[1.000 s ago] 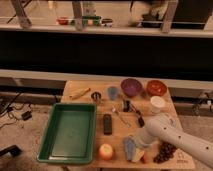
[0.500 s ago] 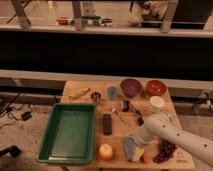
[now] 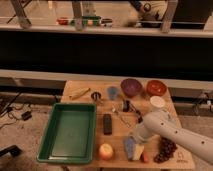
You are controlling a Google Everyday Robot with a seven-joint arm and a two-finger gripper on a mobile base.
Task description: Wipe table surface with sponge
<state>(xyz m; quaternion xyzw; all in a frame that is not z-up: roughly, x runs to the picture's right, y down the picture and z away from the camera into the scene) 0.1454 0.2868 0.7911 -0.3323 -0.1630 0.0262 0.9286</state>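
The sponge [image 3: 132, 147], a blue-grey block with a pale yellow face, lies near the front edge of the light tan table surface [image 3: 117, 137], right of an apple. My white arm reaches in from the lower right. Its gripper [image 3: 135, 137] is at the arm's tip, just above and touching or almost touching the sponge's top edge. The arm's end hides the gripper from the camera.
A green tray [image 3: 56, 144] overhangs the table's left side. A black remote [image 3: 107, 123] and an apple [image 3: 105, 151] lie left of the sponge, and grapes [image 3: 166, 148] to its right. A purple bowl [image 3: 131, 86], a red bowl [image 3: 156, 87], a blue cup [image 3: 113, 92] and a banana [image 3: 80, 93] stand at the back.
My arm's tip has barely moved, staying at the sponge. The objects on the table have not moved.
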